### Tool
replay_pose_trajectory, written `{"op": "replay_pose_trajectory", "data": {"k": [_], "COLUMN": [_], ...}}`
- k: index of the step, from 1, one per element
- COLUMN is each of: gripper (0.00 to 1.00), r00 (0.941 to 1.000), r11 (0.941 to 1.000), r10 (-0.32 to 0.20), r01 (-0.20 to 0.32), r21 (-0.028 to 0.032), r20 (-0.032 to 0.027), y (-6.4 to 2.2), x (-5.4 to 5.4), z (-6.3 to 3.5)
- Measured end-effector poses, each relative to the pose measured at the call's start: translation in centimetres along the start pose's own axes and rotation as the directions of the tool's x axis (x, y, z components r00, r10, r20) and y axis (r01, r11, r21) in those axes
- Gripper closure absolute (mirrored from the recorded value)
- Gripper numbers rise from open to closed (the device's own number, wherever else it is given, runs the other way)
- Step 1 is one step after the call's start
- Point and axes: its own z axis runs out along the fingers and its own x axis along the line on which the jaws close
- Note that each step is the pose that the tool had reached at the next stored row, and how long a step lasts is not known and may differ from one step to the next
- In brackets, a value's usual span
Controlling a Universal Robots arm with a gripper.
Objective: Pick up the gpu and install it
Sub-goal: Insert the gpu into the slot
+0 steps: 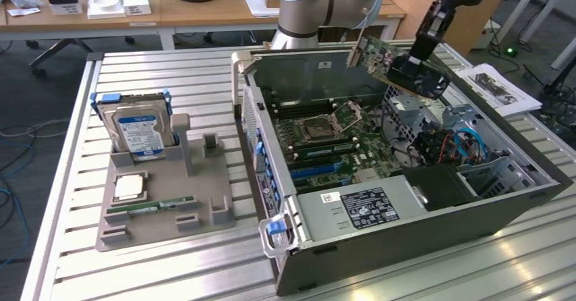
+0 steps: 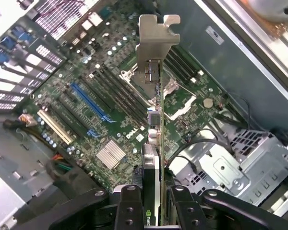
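Observation:
The gpu [image 1: 385, 59] hangs tilted in the air above the open computer case [image 1: 396, 213], over its back right corner in the exterior view. My gripper [image 1: 417, 63] is shut on the card's fan end. In the wrist view the gpu [image 2: 156, 139] appears edge-on, its silvery bracket [image 2: 155, 40] pointing away from my gripper [image 2: 153, 206], whose black fingers [image 2: 129, 203] clamp it from both sides. Below it lies the green motherboard [image 2: 110, 86] with a long blue slot [image 2: 90, 102] and an open CPU socket [image 2: 175, 93].
On the exterior view's left a grey fixture [image 1: 207, 213] holds a silver hard drive [image 1: 139, 133], a CPU [image 1: 131, 186] and a green RAM stick [image 1: 148, 208]. Drive cages and cables [image 1: 450, 142] fill the case's right side. Papers [image 1: 500, 88] lie beyond it.

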Motion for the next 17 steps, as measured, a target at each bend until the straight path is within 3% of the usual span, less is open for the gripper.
{"op": "replay_pose_trajectory", "data": {"k": [8,17], "gripper": [0.73,0.73], "r00": [0.9935,0.9716], "r11": [0.9936,0.9717], "r10": [-0.113,-0.236], "r01": [0.113,0.236], "r21": [-0.0016,-0.0045], "r20": [-0.0076,-0.0156], "y": [0.0,0.0], "x": [0.0,0.0], "z": [0.02,0.06]}}
